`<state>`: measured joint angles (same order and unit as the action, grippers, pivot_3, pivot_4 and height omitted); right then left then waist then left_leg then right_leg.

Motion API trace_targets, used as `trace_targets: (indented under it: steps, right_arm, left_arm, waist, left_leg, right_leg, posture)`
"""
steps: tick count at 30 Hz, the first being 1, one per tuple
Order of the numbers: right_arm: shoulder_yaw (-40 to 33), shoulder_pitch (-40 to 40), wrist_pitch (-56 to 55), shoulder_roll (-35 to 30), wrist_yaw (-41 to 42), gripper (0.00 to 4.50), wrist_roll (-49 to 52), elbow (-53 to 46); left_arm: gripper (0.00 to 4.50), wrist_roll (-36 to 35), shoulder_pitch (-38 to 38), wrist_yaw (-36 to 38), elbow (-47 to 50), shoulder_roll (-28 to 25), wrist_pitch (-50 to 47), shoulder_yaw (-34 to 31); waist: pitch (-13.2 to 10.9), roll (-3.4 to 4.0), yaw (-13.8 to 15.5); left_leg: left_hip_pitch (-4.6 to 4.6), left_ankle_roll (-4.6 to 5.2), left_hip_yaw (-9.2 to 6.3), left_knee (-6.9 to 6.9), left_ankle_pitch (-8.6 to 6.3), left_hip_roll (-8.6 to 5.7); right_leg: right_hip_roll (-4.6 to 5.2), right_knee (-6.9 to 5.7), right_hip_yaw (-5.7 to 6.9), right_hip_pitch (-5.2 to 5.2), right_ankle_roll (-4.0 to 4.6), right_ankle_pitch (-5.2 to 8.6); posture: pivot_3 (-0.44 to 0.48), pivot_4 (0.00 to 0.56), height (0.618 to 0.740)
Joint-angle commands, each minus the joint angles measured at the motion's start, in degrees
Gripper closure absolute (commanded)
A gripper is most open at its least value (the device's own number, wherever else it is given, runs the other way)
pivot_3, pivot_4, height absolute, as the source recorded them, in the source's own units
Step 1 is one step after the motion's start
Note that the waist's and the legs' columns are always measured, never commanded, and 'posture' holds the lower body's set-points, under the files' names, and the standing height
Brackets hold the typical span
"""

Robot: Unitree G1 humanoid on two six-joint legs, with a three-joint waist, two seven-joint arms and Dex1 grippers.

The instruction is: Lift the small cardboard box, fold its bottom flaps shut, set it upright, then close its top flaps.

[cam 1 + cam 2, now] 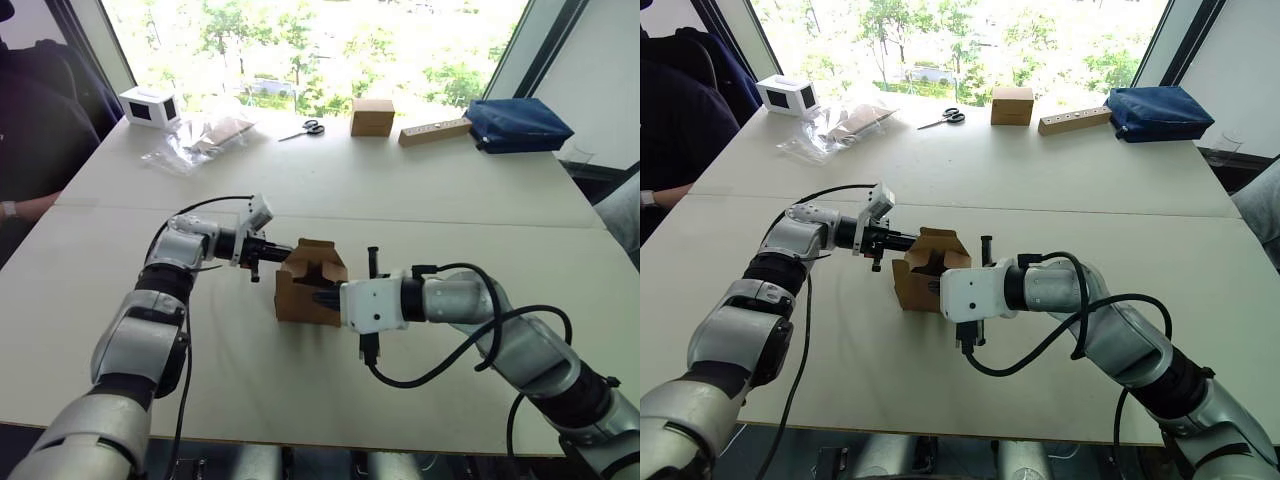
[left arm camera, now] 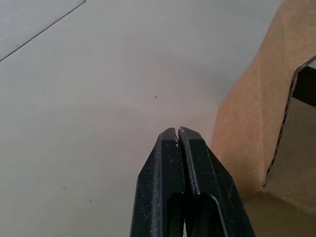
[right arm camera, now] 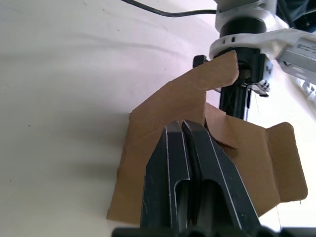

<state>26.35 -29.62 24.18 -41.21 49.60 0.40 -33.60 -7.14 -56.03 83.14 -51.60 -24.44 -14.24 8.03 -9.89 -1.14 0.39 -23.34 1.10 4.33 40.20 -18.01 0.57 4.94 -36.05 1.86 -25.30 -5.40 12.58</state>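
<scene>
The small cardboard box [image 1: 308, 285] stands mid-frame on the desk [image 1: 420, 200], top flaps [image 1: 318, 252] still raised. Left end effector [image 1: 272, 251] and right end effector [image 1: 322, 296], both pinched closed and empty, press opposite sides. It looks light, crushable; push flaps near their hinges.

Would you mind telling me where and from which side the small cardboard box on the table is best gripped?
Probably by its plain side walls, one gripper from each side. The small cardboard box stands on the table with loose flaps sticking up, which would bend if pinched. The left gripper and right gripper, both shut, already flank it.
</scene>
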Motion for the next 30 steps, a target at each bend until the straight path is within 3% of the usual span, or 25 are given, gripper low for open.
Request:
trace_targets:
  steps: [1, 30]
  right_arm:
    - [-0.8, -1.1, -0.5, 1.2, 0.2, 4.50, -1.2, -0.8]
    - [-2.2, -0.6, 2.9, 9.3, 1.2, 4.50, 0.4, 7.2]
  left_arm:
    - [4.46, -1.6, 0.6, 2.2, 4.5, -0.2, -2.1, -0.4]
    - [4.46, -1.8, 4.1, 1.0, 9.3, -0.1, -3.9, -0.4]
  waist:
    - [0.0, 0.00, 0.0]
    - [0.0, 0.00, 0.0]
  left_leg:
    - [0.00, 0.00, 0.00, 0.00, 0.00, 0.00]
    - [0.01, -0.01, -0.04, 0.00, 0.01, 0.00]
  right_leg:
    - [0.00, 0.00, 0.00, 0.00, 0.00, 0.00]
    - [0.00, -0.02, 0.00, 0.00, 0.00, 0.00]
  posture:
    - [0.000, 0.150, 0.740]
    - [0.000, 0.150, 0.740]
